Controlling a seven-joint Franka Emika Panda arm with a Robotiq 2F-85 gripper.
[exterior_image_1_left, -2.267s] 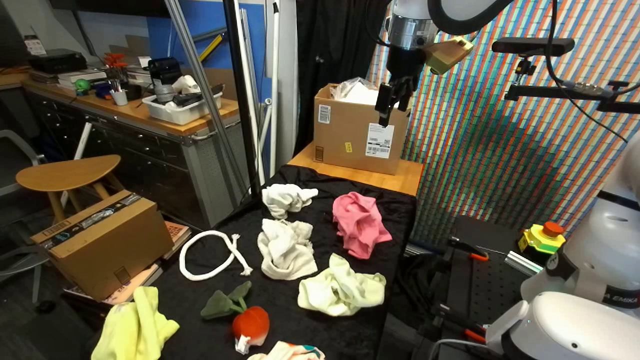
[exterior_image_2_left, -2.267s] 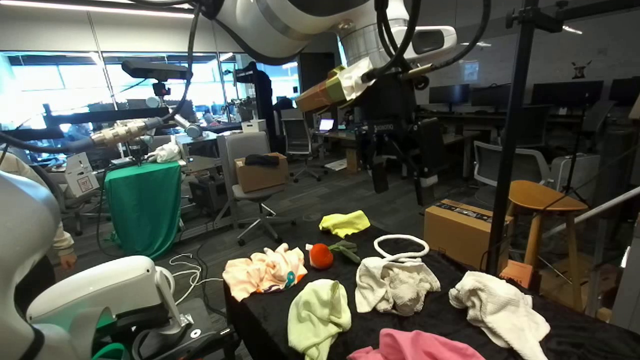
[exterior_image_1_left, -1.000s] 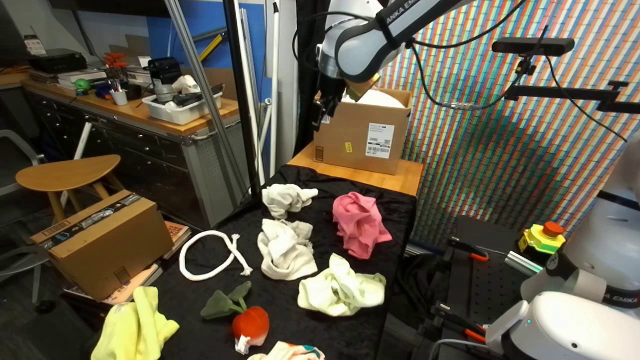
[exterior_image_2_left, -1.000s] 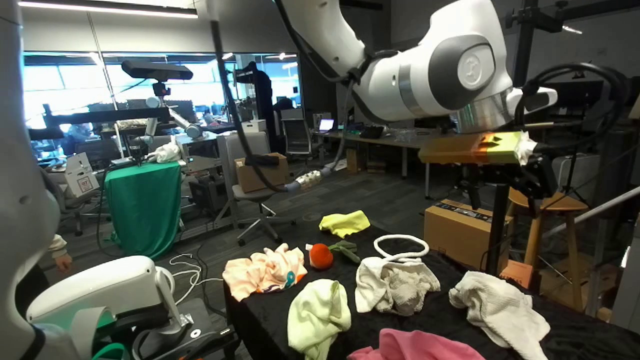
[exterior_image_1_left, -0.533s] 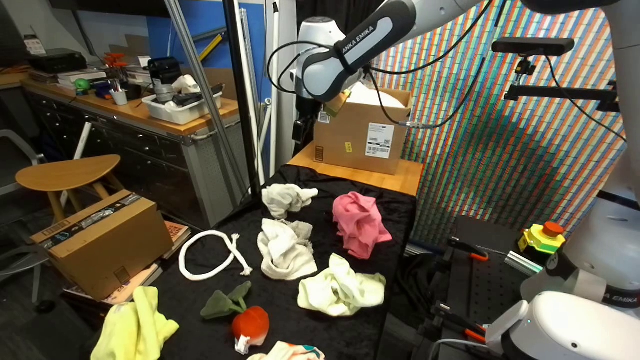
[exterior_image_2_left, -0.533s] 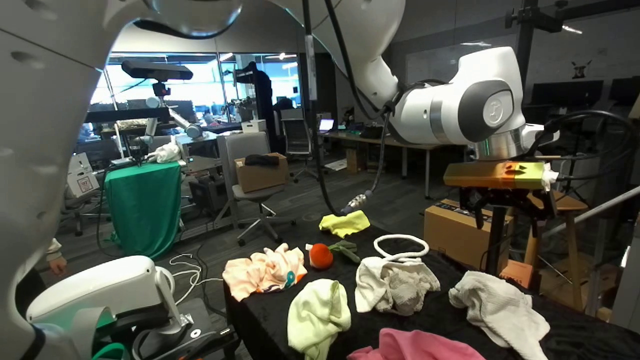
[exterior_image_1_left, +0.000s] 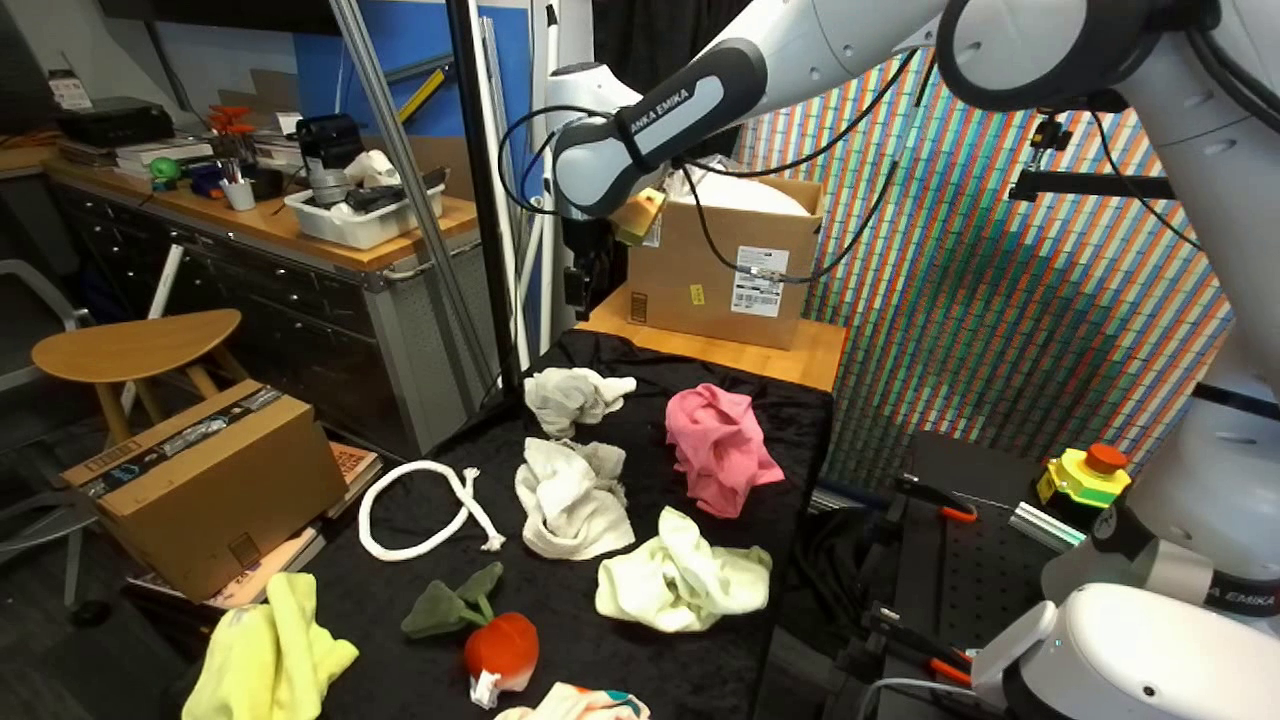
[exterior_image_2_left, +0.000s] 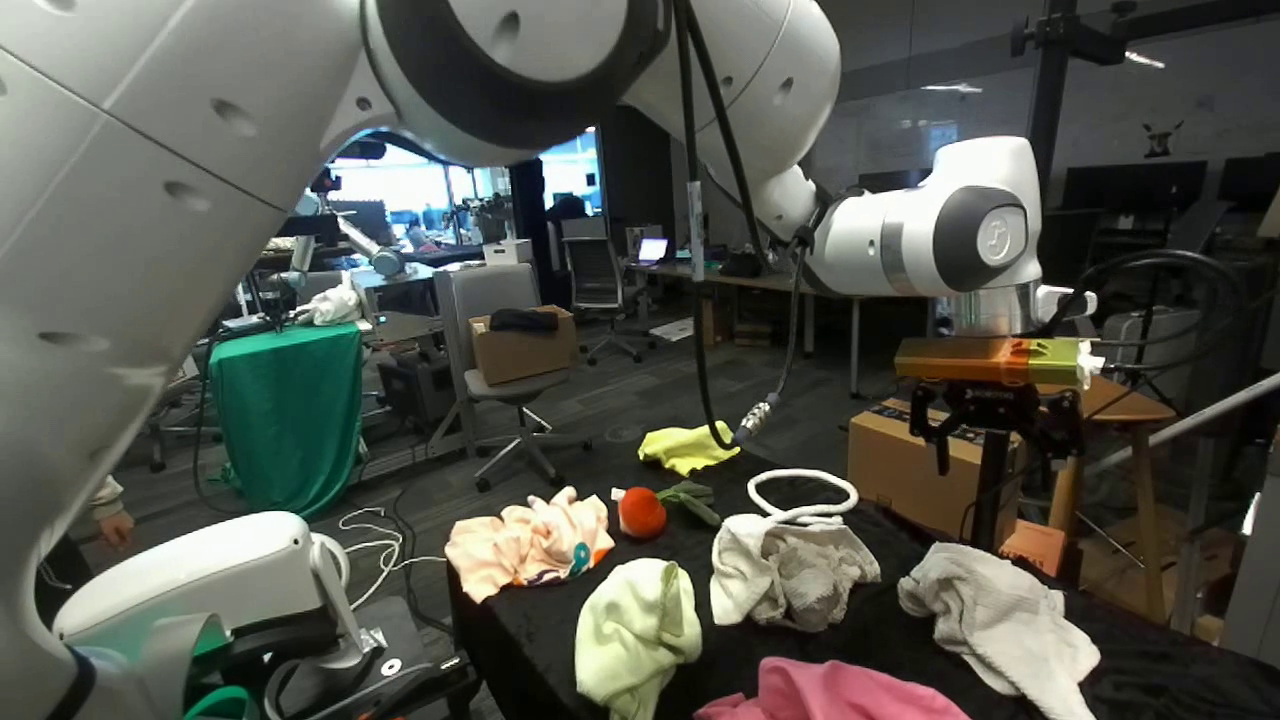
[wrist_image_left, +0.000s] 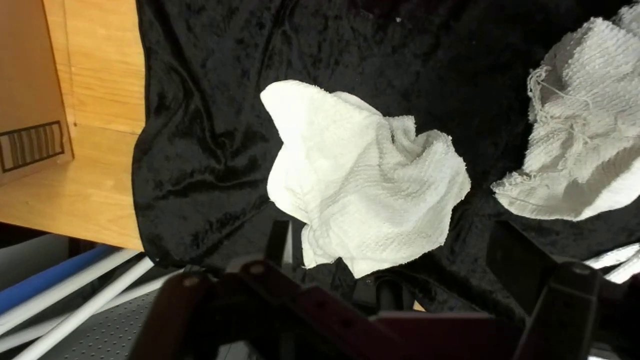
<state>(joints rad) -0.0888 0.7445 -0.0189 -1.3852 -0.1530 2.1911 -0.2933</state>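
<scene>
White terry cloth, one, crumpled: on the black velvet cover, below the gripper and apart from it; in the wrist view it fills much of the gap between the fingers.

Jaws: spread wide, pointing down.

Off-white cloth, loose-threaded: lower than the jaws, past the finger at the right of the wrist view, near the white piece.

Cardboard box, labelled, standing: past the opposite finger; just beside the gripper in an exterior view, on bare wooden tabletop.

Black post, upright: directly behind the jaws in an exterior view.

White poles, several: lower left of the jaws in the wrist view.

Black cable with metal connector: slung from the arm, to one side of the jaws.

Pink cloth, rumpled: below the jaws' level, near both white pieces.

Pale green cloth: farther from the jaws than the pink.

White rope, looped: well apart from the jaws.

Toy radish, red, green-leaved; peach printed cloth; yellow cloth: farthest from the jaws.
</scene>
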